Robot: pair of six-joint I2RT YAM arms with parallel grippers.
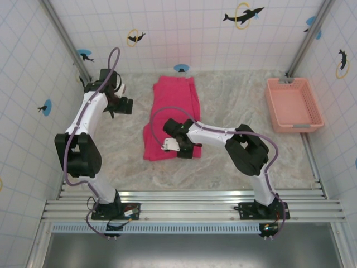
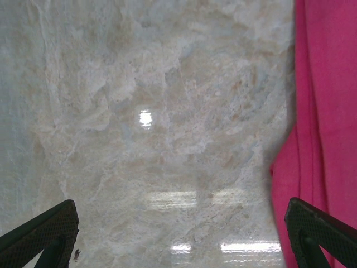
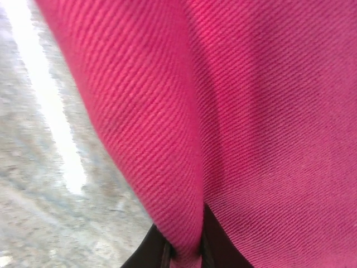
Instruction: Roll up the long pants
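Pink-red long pants [image 1: 173, 92], folded flat.

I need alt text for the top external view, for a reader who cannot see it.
The right gripper pinches the near end of the long pants, bright pink and spread on a marble table. The left gripper, open, hovers beside them; a pale pink basket stands at right.

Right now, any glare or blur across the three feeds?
Left wrist: bright reflections on the table, otherwise sharp. Right wrist: long pants very close, weave crisp; table behind blurred, with a blown-out white streak. Top external: even light, soft shadows, no glare.
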